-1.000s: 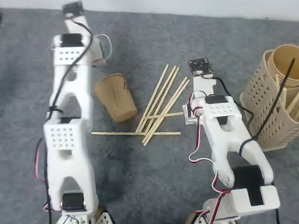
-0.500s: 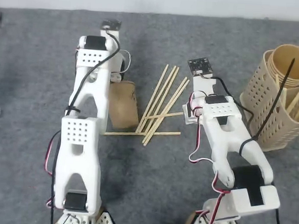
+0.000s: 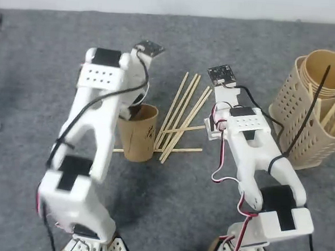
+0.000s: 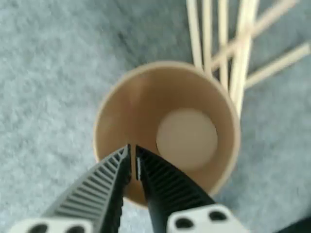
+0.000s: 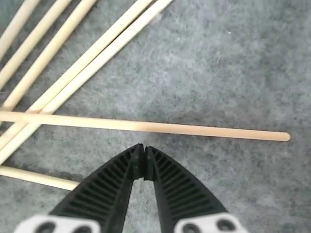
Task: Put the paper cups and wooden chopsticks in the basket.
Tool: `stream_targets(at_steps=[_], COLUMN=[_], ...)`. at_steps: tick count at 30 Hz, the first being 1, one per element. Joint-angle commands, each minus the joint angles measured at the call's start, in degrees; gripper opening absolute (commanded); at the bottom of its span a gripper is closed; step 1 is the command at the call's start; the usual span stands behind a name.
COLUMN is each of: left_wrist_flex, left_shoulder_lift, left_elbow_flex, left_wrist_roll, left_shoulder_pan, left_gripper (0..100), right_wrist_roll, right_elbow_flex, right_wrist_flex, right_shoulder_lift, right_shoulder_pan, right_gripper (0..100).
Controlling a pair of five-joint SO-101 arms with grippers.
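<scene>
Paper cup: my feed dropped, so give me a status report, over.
Left gripper shut, empty, at paper cup mouth, cup upright. Right gripper shut, empty, over loose chopsticks. Chopsticks lie between cup and basket.

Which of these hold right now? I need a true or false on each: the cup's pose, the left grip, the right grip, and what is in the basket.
1. The paper cup beside the loose chopsticks stands mouth up. True.
2. The left gripper hangs open over the cup. False: it is shut and empty, at the cup's mouth.
3. The right gripper holds a chopstick. False: it is shut and empty, above chopsticks that lie on the table.
4. The basket has stacked paper cups in it. True.
</scene>
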Motion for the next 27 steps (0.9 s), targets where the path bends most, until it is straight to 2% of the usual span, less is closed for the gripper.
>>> stream_targets(at_steps=[1,7,13,19,23,25,27], left_wrist_flex=[1.93,1.93,1.85,1.23,-2.46,-6.15,-10.29], left_shoulder_lift=[-14.86,-30.59,-42.37,-45.27,-48.18,-50.81,-53.71], left_elbow_flex=[14.02,25.1,25.8,25.54,25.63,26.24,28.44], left_wrist_roll=[-3.43,-3.69,-3.43,-1.14,2.29,3.34,4.57], left_shoulder_pan=[-0.18,-0.09,-0.26,-0.44,-8.7,-17.05,-26.64], left_gripper=[1,1,2,2,2,2,2], right_wrist_roll=[0.79,0.79,0.7,0.88,0.97,0.88,0.88], right_elbow_flex=[-0.44,-0.44,-0.35,-0.53,-7.56,-13.63,-19.43], right_wrist_flex=[-0.66,-0.48,-0.48,1.1,10.77,19.56,27.47], right_shoulder_lift=[-2.24,-2.24,-2.24,-2.86,-5.41,-8.22,-10.68], right_shoulder_pan=[0.4,0.48,0.57,0.22,0.31,0.31,-0.13], right_gripper=[0.9,0.9,0.9,0.9,0.9,2.5,9.5])
